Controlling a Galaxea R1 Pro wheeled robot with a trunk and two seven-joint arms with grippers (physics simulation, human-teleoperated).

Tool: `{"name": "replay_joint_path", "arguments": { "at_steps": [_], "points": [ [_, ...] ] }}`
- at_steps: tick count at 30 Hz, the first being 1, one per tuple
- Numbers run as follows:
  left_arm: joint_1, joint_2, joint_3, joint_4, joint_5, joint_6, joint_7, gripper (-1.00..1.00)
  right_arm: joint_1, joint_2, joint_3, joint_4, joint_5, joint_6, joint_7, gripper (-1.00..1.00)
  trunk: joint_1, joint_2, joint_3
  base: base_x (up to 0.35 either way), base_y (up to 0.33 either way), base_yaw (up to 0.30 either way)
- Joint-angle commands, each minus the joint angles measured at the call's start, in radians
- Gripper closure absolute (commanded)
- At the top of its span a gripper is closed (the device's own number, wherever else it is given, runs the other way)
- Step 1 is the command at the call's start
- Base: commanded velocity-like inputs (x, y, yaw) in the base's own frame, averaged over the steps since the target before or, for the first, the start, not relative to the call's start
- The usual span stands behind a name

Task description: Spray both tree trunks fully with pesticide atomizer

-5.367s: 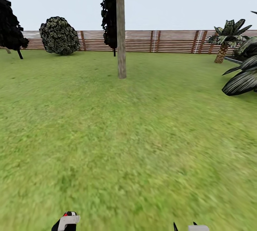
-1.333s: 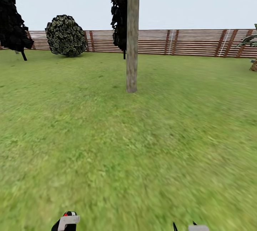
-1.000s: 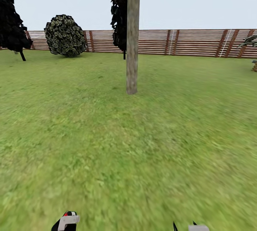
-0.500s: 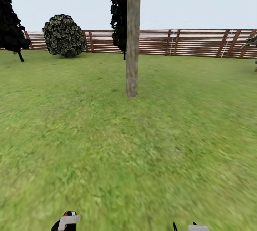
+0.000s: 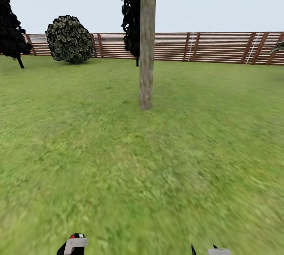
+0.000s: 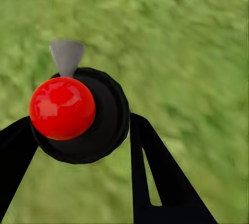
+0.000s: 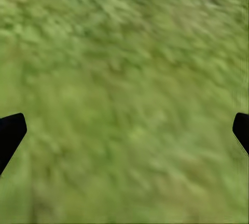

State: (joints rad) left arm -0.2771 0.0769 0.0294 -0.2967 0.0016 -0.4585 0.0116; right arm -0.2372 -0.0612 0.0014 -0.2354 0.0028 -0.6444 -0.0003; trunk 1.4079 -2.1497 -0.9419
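The pesticide atomizer point(image 6: 78, 115), dark with a red top and pale trigger, sits between the black fingers of my left gripper point(image 6: 83, 146), which is shut on it. It also peeks in at the bottom edge of the head view as the atomizer point(image 5: 73, 244). One tree stands straight ahead on the lawn, its thick mottled tree trunk point(image 5: 146, 42) rising out of the picture. My right gripper point(image 7: 124, 130) hangs open over grass, its dark fingertips point(image 7: 10, 133) far apart. In the head view the right gripper point(image 5: 205, 251) just shows at the bottom edge.
A reddish-brown slatted fence point(image 5: 213, 47) closes the lawn at the back. A round dark shrub point(image 5: 69, 39) and a dark conifer point(image 5: 11, 26) stand at the back left. Another dark conifer point(image 5: 131, 18) rises behind the trunk. Open grass point(image 5: 142, 168) lies between me and the tree.
The view has advanced over the lawn: the tree trunk looms larger and lower, and the palm plants at the right have slid out of view. Both grippers hold their pose.
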Motion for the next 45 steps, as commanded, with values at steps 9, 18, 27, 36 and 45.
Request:
{"name": "replay_joint_path", "arguments": {
  "at_steps": [9,18,27,36,45],
  "points": [
    [-0.001,0.000,0.001,0.001,0.000,-0.003,0.001,1.00,-0.001,0.000,0.000,0.001,0.000,-0.003,0.001,-1.00,0.000,0.000,-0.001,0.339,0.000,0.000],
    [-0.001,0.000,0.001,0.001,0.000,-0.003,0.001,1.00,-0.001,0.000,0.000,0.001,0.000,-0.003,0.001,-1.00,0.000,0.000,-0.001,0.339,0.000,0.000],
    [-0.001,0.000,0.001,0.001,0.000,-0.003,0.001,1.00,-0.001,0.000,0.000,0.001,0.001,-0.003,0.001,-1.00,0.000,0.000,-0.001,0.339,0.000,0.000],
    [-0.001,0.000,0.001,0.002,0.000,-0.003,0.001,1.00,-0.001,0.000,0.000,0.001,0.000,-0.003,-0.001,-1.00,0.000,0.000,-0.001,0.339,0.000,0.000],
    [-0.001,0.000,0.001,0.002,0.000,-0.003,0.001,1.00,-0.001,0.000,0.000,0.001,0.000,-0.003,0.001,-1.00,0.000,0.000,-0.001,0.339,0.000,0.000]
  ]
}}
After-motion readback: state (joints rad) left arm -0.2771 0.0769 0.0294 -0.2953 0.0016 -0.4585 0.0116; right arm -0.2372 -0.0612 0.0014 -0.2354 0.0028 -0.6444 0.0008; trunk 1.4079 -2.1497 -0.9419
